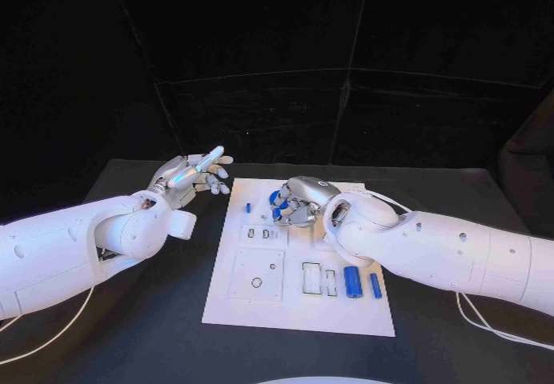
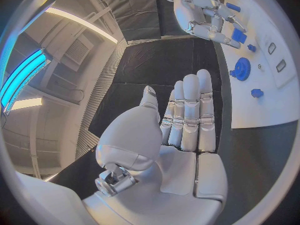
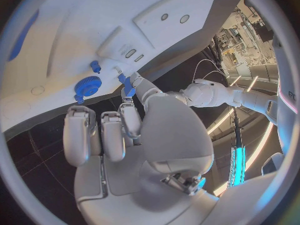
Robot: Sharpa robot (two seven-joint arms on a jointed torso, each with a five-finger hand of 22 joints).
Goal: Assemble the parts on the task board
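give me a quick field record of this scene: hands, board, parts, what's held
left hand: raised off the board's left side, fingers straight and apart, holding nothing
right hand: over the far end of the task board, pinching a small blue part at its fingertips
task board: white plate, middle of the black table
blue gear: on the board by the right hand
blue bars: two, lying side by side at the board's near right
slots: rectangular recesses beside the bars
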